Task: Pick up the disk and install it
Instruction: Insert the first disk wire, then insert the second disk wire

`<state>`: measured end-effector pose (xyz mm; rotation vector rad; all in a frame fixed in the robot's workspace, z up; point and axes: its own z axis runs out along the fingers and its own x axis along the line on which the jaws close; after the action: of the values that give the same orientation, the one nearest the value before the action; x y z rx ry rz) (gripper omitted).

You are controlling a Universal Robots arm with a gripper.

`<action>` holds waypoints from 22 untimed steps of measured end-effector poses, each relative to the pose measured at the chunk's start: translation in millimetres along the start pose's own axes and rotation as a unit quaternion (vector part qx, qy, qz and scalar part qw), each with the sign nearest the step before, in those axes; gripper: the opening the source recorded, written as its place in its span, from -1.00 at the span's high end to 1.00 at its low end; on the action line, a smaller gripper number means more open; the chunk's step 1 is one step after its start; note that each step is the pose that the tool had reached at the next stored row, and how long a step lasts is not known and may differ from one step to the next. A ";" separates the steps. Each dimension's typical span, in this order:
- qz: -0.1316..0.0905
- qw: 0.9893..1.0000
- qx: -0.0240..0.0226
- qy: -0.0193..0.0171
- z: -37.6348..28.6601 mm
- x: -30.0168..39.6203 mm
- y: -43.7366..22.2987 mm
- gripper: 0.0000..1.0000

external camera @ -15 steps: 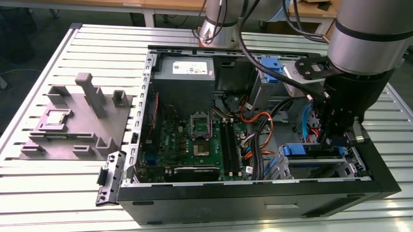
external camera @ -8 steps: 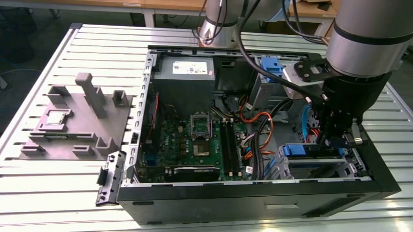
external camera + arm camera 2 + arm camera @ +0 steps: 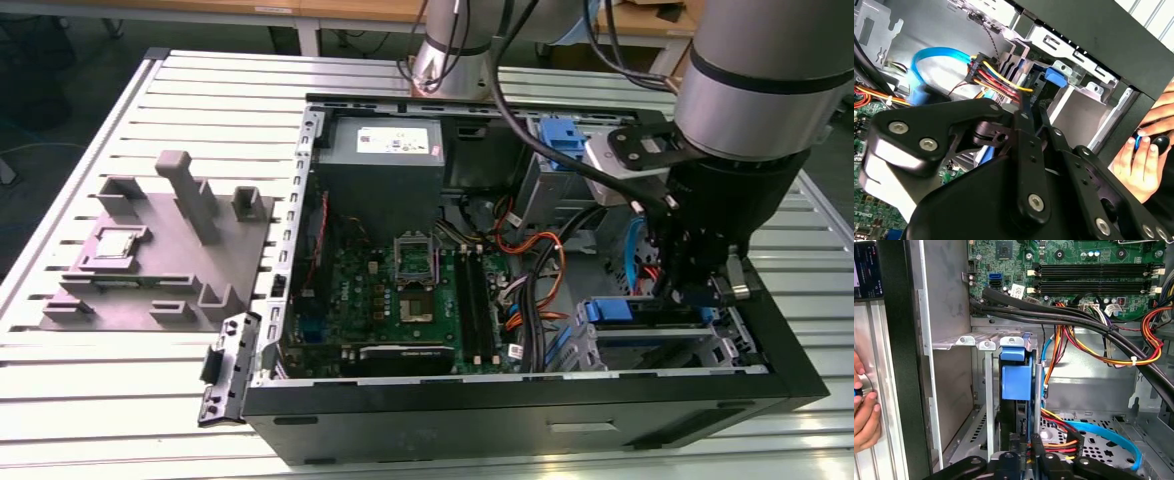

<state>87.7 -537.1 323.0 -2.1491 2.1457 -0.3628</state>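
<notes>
Disk going into the drive cage, with little room around it.

In the exterior view our gripper (image 3: 697,290) is low inside the computer case (image 3: 534,420), over the drive cage (image 3: 667,345) at the front corner; we cannot tell if the fingers are together or clamped. The disk (image 3: 1016,377), in its blue carrier, stands on edge in the cage slot (image 3: 985,390), so we judge the insertion nearly done. We should push straight along the rails, no tilting. The metal cage wall (image 3: 949,390) is just beside, the cables (image 3: 1079,427) are near, and a person's hand (image 3: 865,410) rests outside the case.
</notes>
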 end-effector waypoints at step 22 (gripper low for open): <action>0.000 1.000 -0.010 -0.004 -13.9 1.5 -4.1 0.79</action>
<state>88.6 -537.1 337.5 -2.1577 2.1547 -0.3333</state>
